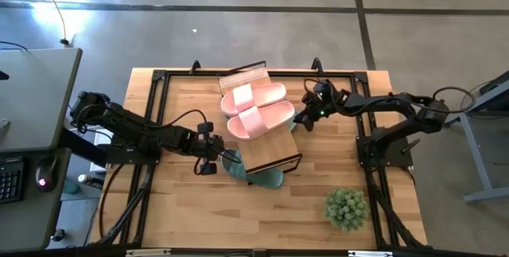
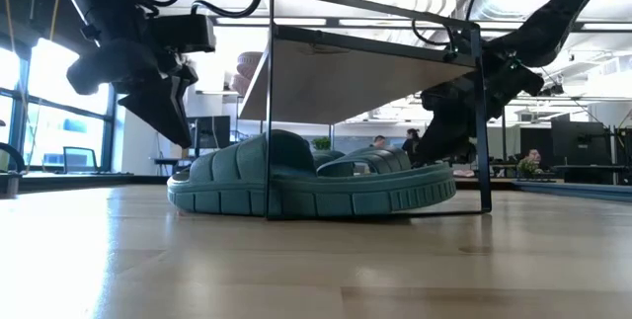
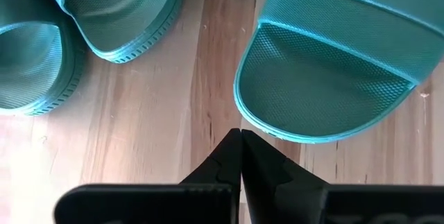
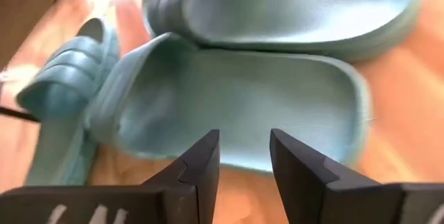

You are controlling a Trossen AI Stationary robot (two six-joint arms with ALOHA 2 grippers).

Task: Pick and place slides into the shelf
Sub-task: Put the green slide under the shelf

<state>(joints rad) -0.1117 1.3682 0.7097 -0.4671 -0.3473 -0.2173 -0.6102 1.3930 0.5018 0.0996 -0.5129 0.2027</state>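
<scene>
The shelf [image 1: 269, 152], a light wood plank on a thin black frame, stands mid-table with two pale pink slides [image 1: 254, 98] [image 1: 261, 120] lying on its top. Sage-green slides [image 2: 306, 186] lie on the tabletop under it. My left gripper [image 3: 241, 135], shut and empty, hangs tilted down at the shelf's left near corner, just short of one green slide's rounded end [image 3: 319, 78]; two more green slides [image 3: 118, 9] lie beyond. My right gripper [image 4: 243, 148] is open and empty at the shelf's right side, pointing at a green slide's footbed [image 4: 243, 99].
A small green potted plant [image 1: 346, 208] stands near the table's front right. The shelf's black frame legs [image 2: 269, 112] stand around the green slides. Bare wood [image 1: 183, 209] lies in front of the shelf.
</scene>
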